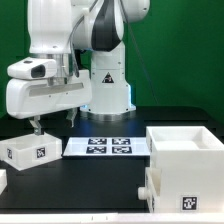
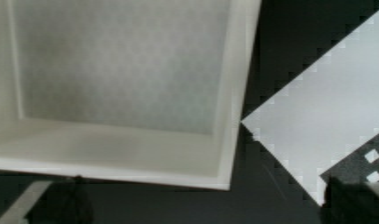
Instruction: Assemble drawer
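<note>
Gripper [image 1: 36, 127] hovered over the small box [image 1: 28, 150], jaws open; grasping its wall apparently came next, toward the housing [image 1: 185, 160].

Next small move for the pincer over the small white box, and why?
Probably a short straight descent. The pincer hangs just above the small white open-topped plastic box, and the wrist view looks down into its empty interior beside the marker board, so one wall looks close enough to straddle and grasp.

White rounded arm [image 1: 60, 50] with dark joints.
</note>
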You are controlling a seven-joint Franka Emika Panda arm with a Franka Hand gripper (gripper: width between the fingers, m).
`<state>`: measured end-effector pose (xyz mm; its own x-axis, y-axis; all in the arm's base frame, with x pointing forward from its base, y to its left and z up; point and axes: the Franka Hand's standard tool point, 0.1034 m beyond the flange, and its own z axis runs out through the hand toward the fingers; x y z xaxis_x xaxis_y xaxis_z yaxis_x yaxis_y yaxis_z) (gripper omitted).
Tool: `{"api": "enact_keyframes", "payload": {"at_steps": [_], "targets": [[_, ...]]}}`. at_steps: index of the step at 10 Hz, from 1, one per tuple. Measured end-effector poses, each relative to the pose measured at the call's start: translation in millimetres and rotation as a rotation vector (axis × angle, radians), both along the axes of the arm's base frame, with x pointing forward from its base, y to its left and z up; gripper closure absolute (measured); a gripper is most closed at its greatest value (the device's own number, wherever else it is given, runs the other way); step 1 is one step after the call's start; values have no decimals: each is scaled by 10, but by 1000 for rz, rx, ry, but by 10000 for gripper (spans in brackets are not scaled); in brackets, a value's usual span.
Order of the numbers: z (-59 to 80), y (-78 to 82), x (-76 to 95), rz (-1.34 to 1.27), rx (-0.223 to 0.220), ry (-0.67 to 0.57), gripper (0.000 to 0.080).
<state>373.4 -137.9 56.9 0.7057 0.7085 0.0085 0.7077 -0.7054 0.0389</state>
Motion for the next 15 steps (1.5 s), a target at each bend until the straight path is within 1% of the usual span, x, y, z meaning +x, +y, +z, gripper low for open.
{"api": "enact_keyframes", "payload": {"at_steps": [1, 2, 3, 5, 8, 10, 11, 12, 13, 15], "targets": [[-84, -68, -177, -44, 6, 3, 150], [-209, -204, -379, -54, 14, 15, 150], [-313, -297, -485, -77, 25, 34, 150], [-377, -286, -506, -81, 35, 42, 150], [-400, -284, -412, -84, 38, 41, 150], [-402, -284, -420, -85, 38, 42, 150], [-403, -284, -420, -84, 38, 42, 235], [-403, -284, -421, -84, 38, 42, 372], [-403, -284, -421, -85, 38, 42, 372], [-403, -284, -421, -85, 38, 42, 727]]}}
